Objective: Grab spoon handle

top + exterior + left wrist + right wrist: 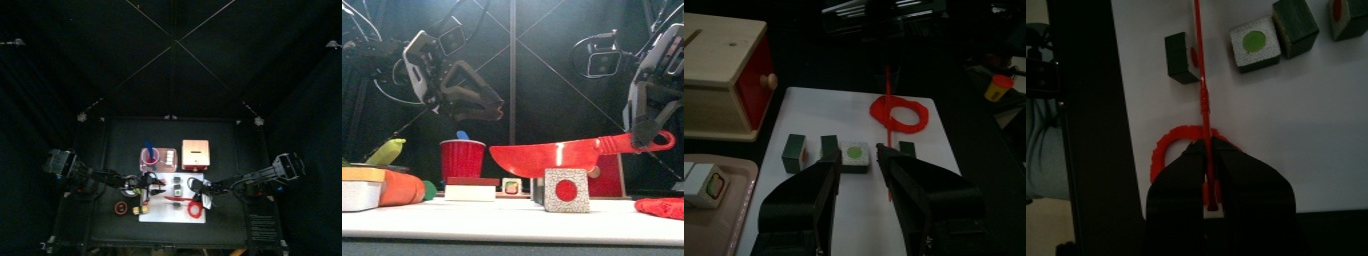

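I see a blue spoon's handle sticking out of the red cup. My right gripper (649, 135) is shut on the ringed handle of a red toy knife (563, 155) and holds it level above the white board (171, 212). In the right wrist view the knife (1200, 60) shows edge-on, running out from the shut jaws. My left gripper (858, 165) is open and empty above the board, over a block with a green dot (855, 155). A separate red ring (901, 115) lies beyond it.
A wooden box with a red side (724, 75) stands beside the board. A red cup (462, 158) and small picture blocks (567, 190) stand at the back, a toy carrot (402, 187) and a yellow-green toy (386, 152) at the left. A pink tray (711, 195) holds blocks.
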Tool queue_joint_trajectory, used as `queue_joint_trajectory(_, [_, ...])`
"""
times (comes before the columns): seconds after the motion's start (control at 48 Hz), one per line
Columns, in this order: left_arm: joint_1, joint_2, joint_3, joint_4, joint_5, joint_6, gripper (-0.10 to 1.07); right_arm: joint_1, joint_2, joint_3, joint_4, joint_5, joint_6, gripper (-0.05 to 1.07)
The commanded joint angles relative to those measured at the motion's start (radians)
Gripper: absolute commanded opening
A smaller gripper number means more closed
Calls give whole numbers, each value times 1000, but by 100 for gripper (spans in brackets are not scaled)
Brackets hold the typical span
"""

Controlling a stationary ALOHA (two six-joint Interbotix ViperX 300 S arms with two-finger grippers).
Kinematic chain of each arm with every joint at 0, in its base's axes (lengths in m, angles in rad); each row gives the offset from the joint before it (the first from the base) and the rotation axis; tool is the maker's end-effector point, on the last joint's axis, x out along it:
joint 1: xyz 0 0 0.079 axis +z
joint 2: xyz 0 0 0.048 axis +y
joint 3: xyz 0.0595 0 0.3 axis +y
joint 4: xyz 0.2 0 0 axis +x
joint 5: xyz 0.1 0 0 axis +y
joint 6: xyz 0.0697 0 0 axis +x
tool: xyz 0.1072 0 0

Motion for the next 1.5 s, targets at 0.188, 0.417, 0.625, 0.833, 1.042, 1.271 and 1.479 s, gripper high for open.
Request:
queue_joint_trajectory(0.188, [-17,-41,3,-6,-52,5,75,-78,-49,-110,-15,137,0,18])
queue_joint_trajectory(0.417, [-35,-118,71,-8,-60,-2,75,-189,-58,-275,-80,382,-2,18])
queue_joint_trajectory(0.625, [-60,-153,121,-9,-60,-5,74,-242,-58,-416,-164,491,-2,18])
queue_joint_trajectory(0.833, [-84,-169,163,-9,-60,-6,75,-295,-49,-537,-178,578,-2,18])
queue_joint_trajectory(1.042, [-89,-183,181,-12,-60,-6,75,-367,-17,-689,-209,713,-5,18])
queue_joint_trajectory(1.271, [-100,-198,195,-14,-60,-8,74,-436,69,-904,-273,877,-26,18])
queue_joint_trajectory(1.479, [-112,-198,204,-18,-60,-8,75,-460,206,-1121,-322,1028,-31,19])
